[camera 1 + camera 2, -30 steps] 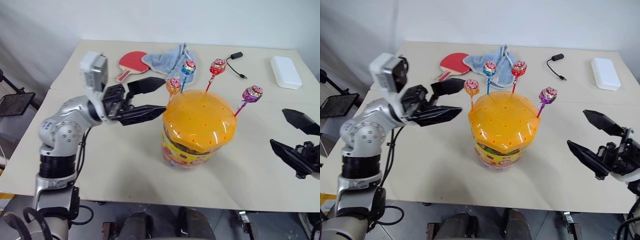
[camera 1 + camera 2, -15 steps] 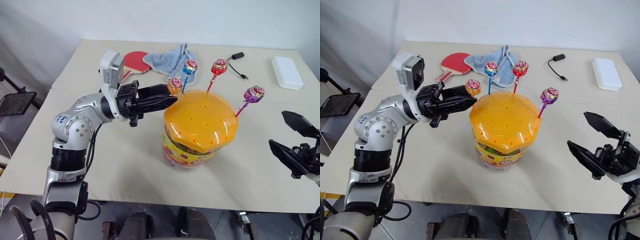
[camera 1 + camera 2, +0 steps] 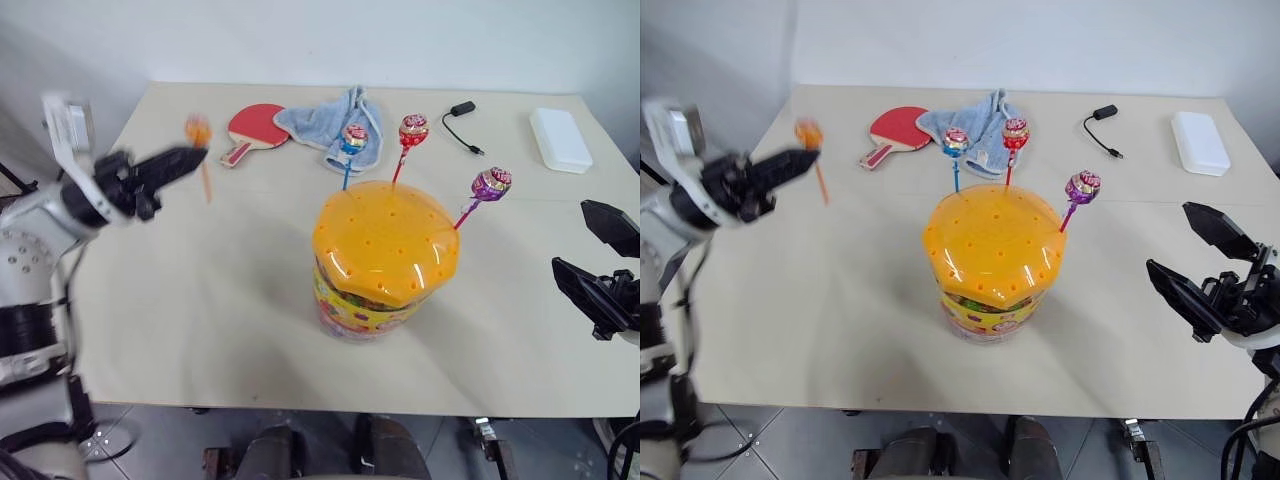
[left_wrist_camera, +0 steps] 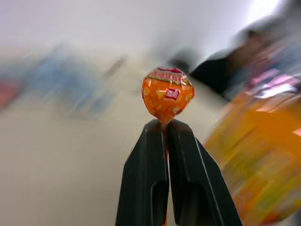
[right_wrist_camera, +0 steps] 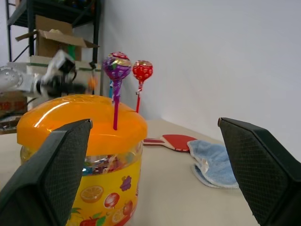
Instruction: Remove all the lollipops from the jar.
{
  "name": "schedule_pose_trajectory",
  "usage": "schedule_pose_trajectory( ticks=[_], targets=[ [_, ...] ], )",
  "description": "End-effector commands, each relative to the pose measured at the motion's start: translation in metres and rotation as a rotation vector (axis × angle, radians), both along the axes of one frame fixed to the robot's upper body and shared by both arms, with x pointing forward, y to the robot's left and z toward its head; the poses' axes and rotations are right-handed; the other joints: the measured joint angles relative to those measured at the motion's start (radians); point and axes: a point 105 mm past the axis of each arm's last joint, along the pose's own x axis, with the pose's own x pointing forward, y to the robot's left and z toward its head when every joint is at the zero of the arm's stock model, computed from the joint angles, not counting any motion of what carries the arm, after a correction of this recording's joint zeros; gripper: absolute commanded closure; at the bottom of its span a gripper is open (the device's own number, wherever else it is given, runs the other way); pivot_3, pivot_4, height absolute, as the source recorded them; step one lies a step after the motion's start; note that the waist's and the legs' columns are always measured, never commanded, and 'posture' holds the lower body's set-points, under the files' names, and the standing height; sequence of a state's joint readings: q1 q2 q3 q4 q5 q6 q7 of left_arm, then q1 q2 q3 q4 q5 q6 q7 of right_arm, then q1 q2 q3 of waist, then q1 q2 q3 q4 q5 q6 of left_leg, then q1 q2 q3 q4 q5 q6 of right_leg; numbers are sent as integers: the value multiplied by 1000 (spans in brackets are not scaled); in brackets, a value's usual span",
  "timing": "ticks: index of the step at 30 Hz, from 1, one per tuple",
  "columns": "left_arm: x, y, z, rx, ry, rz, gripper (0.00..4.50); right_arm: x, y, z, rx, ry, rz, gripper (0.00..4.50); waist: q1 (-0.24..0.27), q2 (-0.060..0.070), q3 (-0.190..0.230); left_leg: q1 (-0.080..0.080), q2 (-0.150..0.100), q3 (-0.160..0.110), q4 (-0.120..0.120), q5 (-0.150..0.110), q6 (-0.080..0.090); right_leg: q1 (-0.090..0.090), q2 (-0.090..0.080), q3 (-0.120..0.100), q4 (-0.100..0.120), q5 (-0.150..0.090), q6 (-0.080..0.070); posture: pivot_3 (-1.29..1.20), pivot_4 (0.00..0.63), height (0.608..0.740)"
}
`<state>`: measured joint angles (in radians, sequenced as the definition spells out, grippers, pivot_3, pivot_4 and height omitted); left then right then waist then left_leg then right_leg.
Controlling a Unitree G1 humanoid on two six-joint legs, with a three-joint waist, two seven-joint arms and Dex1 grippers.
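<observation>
The jar, a clear tub with a holed orange dome lid and a yellow label, stands mid-table. Three lollipops stick up from its lid: blue-pink, red and purple. My left gripper is far to the jar's left, above the table. It is shut on the stick of the orange lollipop, just under the ball, and the candy is clear of the jar. My right gripper stands open at the jar's right, with nothing between its fingers.
A red table tennis paddle and a blue cloth lie behind the jar. A black cable with a plug and a white box sit at the back right. Shelving with a cardboard box stands beyond the table.
My left gripper shut on the orange lollipop's stick, pulled it out of the lid and swung well to the left with it. The right gripper has stayed put.
</observation>
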<state>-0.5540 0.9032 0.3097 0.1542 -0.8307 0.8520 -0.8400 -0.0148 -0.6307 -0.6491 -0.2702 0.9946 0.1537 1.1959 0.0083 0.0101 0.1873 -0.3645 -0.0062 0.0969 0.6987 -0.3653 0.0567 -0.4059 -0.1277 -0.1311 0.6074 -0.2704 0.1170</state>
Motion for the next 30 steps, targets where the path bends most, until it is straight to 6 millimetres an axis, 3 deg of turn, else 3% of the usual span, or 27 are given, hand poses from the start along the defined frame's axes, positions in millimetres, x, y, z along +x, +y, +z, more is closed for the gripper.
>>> schedule_pose_trajectory(
  ticks=[1,4,8,12,17,24,25,27,30],
  targets=[
    [-10,25,-37,189,207,169,4489,-4,5,5,-66,-50,18,0,9,0,0,-1,0,-1,0,0,0,0,-1,2,0,0,0,0,150,740],
    [-26,40,-87,361,393,268,4489,-3,5,-4,-100,-24,31,0,17,-1,0,-2,0,-3,0,-1,-1,-1,-4,6,0,0,0,0,150,740],
    [-36,45,-119,424,485,307,4489,-2,6,-12,-130,2,48,0,20,-1,0,-4,0,-5,1,-1,-1,-1,-6,5,-1,0,0,0,150,740],
    [-40,42,-131,381,541,320,4489,-1,6,-11,-131,-1,47,0,14,5,-3,-1,0,-2,0,-1,-1,-1,-7,8,0,0,0,0,150,740],
    [-43,43,-132,371,547,323,3199,-4,6,-12,-130,0,40,0,15,7,-4,4,0,0,-2,-1,-2,1,-7,11,2,-1,-1,0,150,740],
    [-50,76,-96,350,449,313,1184,-7,0,-11,-130,-2,11,0,0,7,-3,12,3,0,-5,-6,-9,7,-7,11,1,-3,-5,0,150,740],
    [-51,81,-81,343,395,283,1184,-8,-2,-9,-127,-5,0,0,-5,7,-3,12,3,1,-5,-5,-9,6,-7,11,2,-3,-6,0,150,740],
    [-59,67,-29,294,140,58,1184,-9,-9,-3,-111,-11,-29,0,-9,6,-2,10,4,1,-5,-4,-7,2,-7,11,4,-4,-7,0,150,740],
    [-66,52,3,272,-67,-133,1184,-10,-14,5,-87,-17,-52,0,-6,4,-2,5,4,3,-5,-4,-7,-3,-7,10,4,-4,-8,0,150,740]
  ],
)
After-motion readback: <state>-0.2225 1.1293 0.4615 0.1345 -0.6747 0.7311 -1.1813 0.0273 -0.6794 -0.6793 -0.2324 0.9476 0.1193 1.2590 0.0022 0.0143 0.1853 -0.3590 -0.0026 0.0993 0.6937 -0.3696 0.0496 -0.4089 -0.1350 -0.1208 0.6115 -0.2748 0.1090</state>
